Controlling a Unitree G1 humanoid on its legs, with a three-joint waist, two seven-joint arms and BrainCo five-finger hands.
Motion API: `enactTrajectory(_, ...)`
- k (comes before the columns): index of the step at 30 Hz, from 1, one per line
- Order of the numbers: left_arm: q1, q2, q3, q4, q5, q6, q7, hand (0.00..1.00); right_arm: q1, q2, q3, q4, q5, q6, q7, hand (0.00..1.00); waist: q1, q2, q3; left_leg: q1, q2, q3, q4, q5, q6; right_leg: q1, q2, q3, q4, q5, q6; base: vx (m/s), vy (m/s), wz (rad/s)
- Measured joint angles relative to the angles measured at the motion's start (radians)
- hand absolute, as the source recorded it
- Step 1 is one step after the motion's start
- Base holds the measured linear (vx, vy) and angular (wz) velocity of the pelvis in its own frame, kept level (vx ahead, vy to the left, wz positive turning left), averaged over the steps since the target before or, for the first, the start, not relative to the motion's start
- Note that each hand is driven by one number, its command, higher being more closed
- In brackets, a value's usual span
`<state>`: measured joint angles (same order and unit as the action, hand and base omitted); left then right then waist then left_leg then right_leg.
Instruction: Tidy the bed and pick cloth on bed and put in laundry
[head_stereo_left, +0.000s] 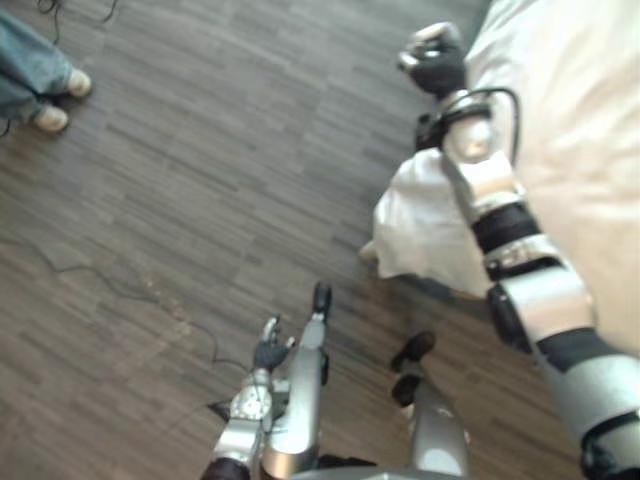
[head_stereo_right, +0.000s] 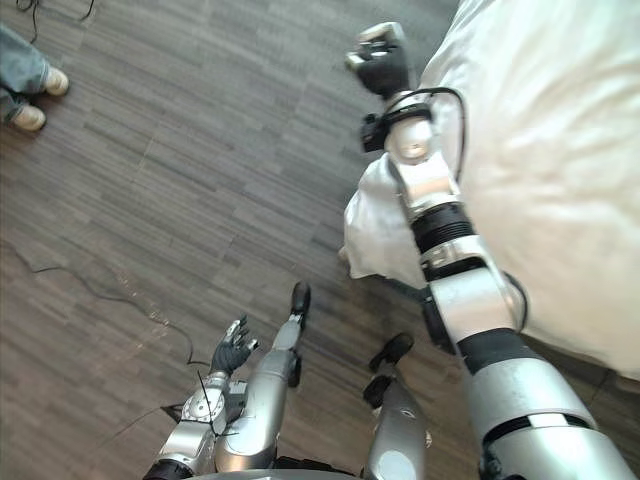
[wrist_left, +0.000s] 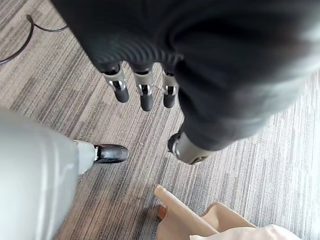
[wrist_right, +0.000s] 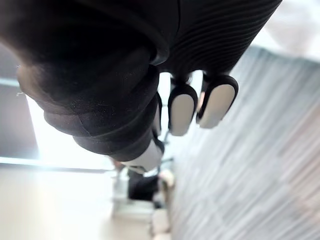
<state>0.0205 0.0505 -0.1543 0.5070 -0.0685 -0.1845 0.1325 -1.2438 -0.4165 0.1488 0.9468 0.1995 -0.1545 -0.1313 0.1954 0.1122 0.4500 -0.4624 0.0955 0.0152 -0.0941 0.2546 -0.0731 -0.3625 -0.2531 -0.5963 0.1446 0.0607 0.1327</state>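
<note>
– Right robot hand (head_stereo_left: 437, 60), left eye view: where is it?
– Far right, raised at the end of its outstretched arm, just beside the left edge of the bed (head_stereo_left: 570, 110). Its fingers look curled shut, with nothing in them.
– And the cloth?
– White cloth (head_stereo_left: 415, 225) hangs off the bed's left edge toward the floor (head_stereo_left: 200, 180), below that forearm and nearer than the hand. The hand is apart from it.
– Left robot hand (head_stereo_left: 268, 350)?
– Near, low over the floor, well apart from bed and cloth, fingers relaxed and empty. A person's legs (head_stereo_left: 40, 80) stand at far left.
– Right eye view?
– Same layout: right robot hand (head_stereo_right: 380, 62) by the bed edge, cloth (head_stereo_right: 385, 235) drooping beneath the arm, left robot hand (head_stereo_right: 232, 352) near, over the floor.
– Left wrist view?
– Fingers (wrist_left: 146, 95) hang straight, thumb (wrist_left: 186, 148) apart, holding nothing, floor past them. A pale fold of fabric (wrist_left: 200, 225) shows by the floor; whether it is the cloth I cannot tell.
– Right wrist view?
– Fingers (wrist_right: 181, 114) curled into a fist, nothing gripped, striped floor beyond.
</note>
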Motion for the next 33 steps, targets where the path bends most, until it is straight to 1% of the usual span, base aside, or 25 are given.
enactTrajectory(1, -0.011, 0.001, -0.011, -0.008, -0.011, -0.002, 0.000, 0.00, 0.000, -0.026, -0.011, 0.039, 0.003, 0.008, -0.002, 1.00, -0.001, 0.010, 0.005, -0.016, -0.004, 0.001, 0.000, 0.003, 0.002, -0.020, -0.006, 0.002, 0.006, 0.001, -0.001, 0.00, 0.000, 0.00)
enactTrajectory(2, -0.036, 0.001, -0.036, -0.011, -0.035, -0.014, -0.002, 0.00, 0.000, -0.066, -0.015, 0.085, 0.007, 0.004, 0.004, 1.00, -0.002, 0.031, 0.015, -0.041, -0.009, 0.007, 0.000, 0.008, 0.007, -0.052, -0.013, 0.011, 0.013, 0.005, -0.003, 0.01, 0.008, -0.11)
enactTrajectory(3, -0.046, 0.001, -0.048, -0.019, -0.047, -0.018, -0.003, 0.00, -0.009, -0.058, -0.012, 0.074, 0.006, -0.013, 0.005, 1.00, -0.002, 0.038, 0.019, -0.052, -0.010, 0.015, 0.000, 0.009, 0.009, -0.069, -0.014, 0.021, 0.011, 0.009, -0.006, 0.01, 0.006, -0.19)
enactTrajectory(5, -0.054, -0.002, -0.073, -0.047, -0.057, -0.025, -0.005, 0.00, -0.026, -0.049, -0.012, 0.096, 0.007, -0.024, 0.003, 1.00, -0.003, 0.044, 0.020, -0.056, -0.013, 0.018, 0.000, 0.010, 0.009, -0.079, -0.016, 0.031, 0.011, 0.012, -0.007, 0.02, -0.017, -0.13)
enactTrajectory(7, -0.054, -0.002, -0.097, -0.069, -0.060, -0.039, -0.012, 0.00, -0.007, -0.047, -0.013, 0.100, 0.003, -0.038, 0.004, 1.00, -0.007, 0.044, 0.020, -0.053, -0.013, 0.018, 0.000, 0.009, 0.009, -0.076, -0.015, 0.034, 0.009, 0.012, -0.007, 0.01, -0.012, 0.04)
enactTrajectory(10, -0.054, -0.002, -0.128, -0.067, -0.074, -0.037, -0.024, 0.00, 0.039, 0.004, -0.041, 0.089, -0.014, -0.042, 0.017, 1.00, -0.026, 0.042, 0.020, -0.040, -0.019, 0.016, 0.000, 0.008, 0.009, -0.054, -0.015, 0.033, -0.002, 0.012, -0.007, 0.02, -0.022, 0.08)
enactTrajectory(11, -0.053, -0.001, -0.125, -0.064, -0.076, -0.035, -0.024, 0.00, 0.103, 0.042, -0.047, 0.056, -0.016, -0.042, 0.030, 1.00, -0.039, 0.038, 0.021, -0.019, -0.022, 0.016, 0.000, 0.004, 0.013, -0.028, -0.015, 0.032, -0.011, 0.013, -0.006, 0.03, -0.027, 0.02)
enactTrajectory(12, -0.052, 0.005, -0.116, -0.064, -0.076, -0.033, -0.023, 0.00, 0.196, 0.104, -0.049, 0.010, -0.014, -0.039, 0.047, 1.00, -0.055, 0.024, 0.021, 0.007, -0.025, 0.020, 0.000, -0.004, 0.015, -0.003, -0.017, 0.036, -0.018, 0.013, -0.005, 0.03, -0.023, -0.05)
enactTrajectory(13, -0.050, 0.008, -0.111, -0.064, -0.076, -0.033, -0.023, 0.00, 0.252, 0.143, -0.049, 0.003, -0.014, -0.036, 0.051, 1.00, -0.061, 0.014, 0.021, 0.022, -0.026, 0.027, 0.000, -0.010, 0.022, 0.010, -0.017, 0.041, -0.022, 0.013, -0.005, 0.04, -0.027, -0.13)
enactTrajectory(14, -0.049, 0.016, -0.096, -0.064, -0.075, -0.030, -0.023, 0.00, 0.382, 0.215, -0.034, -0.002, -0.013, -0.015, 0.071, 1.00, -0.076, -0.007, 0.020, 0.043, -0.028, 0.034, 0.000, -0.018, 0.022, 0.029, -0.018, 0.048, -0.027, 0.010, -0.002, 0.04, -0.022, -0.14)
enactTrajectory(15, -0.049, 0.017, -0.088, -0.064, -0.073, -0.029, -0.023, 0.00, 0.452, 0.241, -0.020, -0.009, -0.013, -0.004, 0.084, 1.00, -0.081, -0.017, 0.018, 0.050, -0.030, 0.039, 0.000, -0.021, 0.022, 0.033, -0.021, 0.051, -0.026, 0.009, 0.001, 0.05, -0.028, -0.13)
enactTrajectory(16, -0.049, 0.016, -0.078, -0.059, -0.065, -0.026, -0.023, 0.00, 0.586, 0.279, 0.018, -0.017, -0.013, 0.025, 0.110, 1.00, -0.092, -0.028, 0.019, 0.063, -0.032, 0.043, 0.000, -0.027, 0.027, 0.046, -0.023, 0.053, -0.027, 0.006, 0.004, 0.07, -0.029, -0.05)
enactTrajectory(17, -0.053, 0.016, -0.071, -0.037, -0.057, -0.022, -0.024, 0.00, 0.709, 0.315, 0.048, -0.016, -0.014, 0.063, 0.125, 1.00, -0.106, -0.034, 0.018, 0.076, -0.035, 0.041, 0.000, -0.031, 0.023, 0.060, -0.025, 0.051, -0.030, 0.004, 0.007, 0.05, -0.020, 0.00)
enactTrajectory(18, -0.056, 0.017, -0.069, -0.018, -0.049, -0.018, -0.024, 0.00, 0.764, 0.328, 0.059, -0.016, -0.014, 0.077, 0.138, 1.00, -0.111, -0.037, 0.017, 0.082, -0.036, 0.041, 0.000, -0.033, 0.020, 0.068, -0.025, 0.051, -0.034, 0.004, 0.007, 0.07, -0.030, 0.03)
enactTrajectory(19, -0.061, 0.025, -0.069, 0.020, -0.041, -0.015, -0.024, 0.00, 0.842, 0.347, 0.089, -0.017, -0.013, 0.095, 0.159, 1.00, -0.135, -0.045, 0.015, 0.095, -0.037, 0.041, 0.000, -0.035, 0.018, 0.086, -0.024, 0.050, -0.043, 0.007, 0.011, 0.04, -0.027, -0.07)
enactTrajectory(20, -0.062, 0.034, -0.069, 0.054, -0.032, -0.009, -0.025, 0.00, 0.891, 0.358, 0.122, -0.035, -0.010, 0.097, 0.177, 1.00, -0.152, -0.056, 0.013, 0.116, -0.036, 0.045, 0.000, -0.039, 0.014, 0.103, -0.023, 0.056, -0.046, 0.009, 0.014, 0.04, -0.032, -0.12)
enactTrajectory(21, -0.062, 0.036, -0.069, 0.070, -0.029, -0.006, -0.025, 0.00, 0.909, 0.363, 0.136, -0.049, -0.008, 0.097, 0.185, 1.00, -0.157, -0.061, 0.010, 0.128, -0.035, 0.047, 0.000, -0.040, 0.012, 0.112, -0.023, 0.060, -0.048, 0.010, 0.016, 0.00, -0.029, -0.28)
enactTrajectory(23, -0.059, 0.045, -0.069, 0.134, 0.002, 0.003, -0.024, 0.00, 0.933, 0.383, 0.194, -0.124, 0.031, 0.088, 0.207, 1.00, -0.154, -0.092, -0.021, 0.166, -0.025, 0.070, 0.000, -0.048, 0.002, 0.141, -0.008, 0.083, -0.071, 0.016, 0.016, -0.03, -0.036, -0.32)
enactTrajectory(25, -0.058, 0.054, -0.069, 0.176, 0.005, 0.009, -0.024, 0.00, 0.928, 0.397, 0.226, -0.167, 0.068, 0.075, 0.221, 1.00, -0.152, -0.107, -0.051, 0.181, -0.019, 0.074, 0.000, -0.052, -0.004, 0.164, 0.009, 0.083, -0.095, 0.023, 0.009, -0.03, -0.038, -0.12)
enactTrajectory(26, -0.050, 0.054, -0.069, 0.185, 0.006, 0.016, -0.023, 0.00, 0.914, 0.402, 0.248, -0.194, 0.089, 0.071, 0.224, 1.00, -0.150, -0.115, -0.069, 0.188, -0.008, 0.075, 0.000, -0.053, -0.005, 0.176, 0.017, 0.082, -0.109, 0.026, 0.005, -0.03, -0.055, -0.05)
enactTrajectory(27, -0.048, 0.054, -0.069, 0.187, 0.006, 0.018, -0.023, 0.00, 0.912, 0.403, 0.253, -0.201, 0.097, 0.071, 0.225, 1.00, -0.150, -0.116, -0.074, 0.190, -0.007, 0.075, 0.000, -0.053, -0.005, 0.180, 0.020, 0.082, -0.114, 0.026, 0.004, -0.03, -0.056, -0.03)
enactTrajectory(29, -0.029, 0.054, -0.069, 0.193, 0.024, 0.025, -0.024, 0.00, 0.897, 0.408, 0.268, -0.296, 0.161, 0.066, 0.231, 1.00, -0.145, -0.118, -0.114, 0.202, -0.003, 0.080, -0.001, -0.063, -0.013, 0.202, 0.032, 0.083, -0.141, 0.031, -0.002, -0.03, -0.035, -0.05)
enactTrajectory(31, -0.016, 0.054, -0.069, 0.192, 0.024, 0.026, -0.024, 0.00, 0.896, 0.408, 0.272, -0.367, 0.212, 0.062, 0.239, 1.00, -0.137, -0.118, -0.138, 0.206, 0.000, 0.092, -0.001, -0.065, -0.012, 0.202, 0.036, 0.100, -0.152, 0.035, -0.005, 0.00, -0.030, -0.20)
enactTrajectory(32, -0.007, 0.053, -0.069, 0.192, 0.024, 0.026, -0.024, 0.00, 0.894, 0.407, 0.270, -0.430, 0.258, 0.055, 0.241, 1.00, -0.124, -0.119, -0.147, 0.220, 0.003, 0.106, -0.001, -0.074, -0.010, 0.204, 0.036, 0.116, -0.149, 0.035, -0.005, 0.01, -0.018, -0.32)
enactTrajectory(33, 0.007, 0.054, -0.068, 0.193, 0.024, 0.027, -0.023, 0.00, 0.888, 0.409, 0.266, -0.482, 0.311, 0.046, 0.243, 1.00, -0.124, -0.119, -0.160, 0.230, 0.003, 0.115, -0.001, -0.080, -0.005, 0.208, 0.035, 0.127, -0.149, 0.035, -0.005, 0.01, -0.015, -0.31)
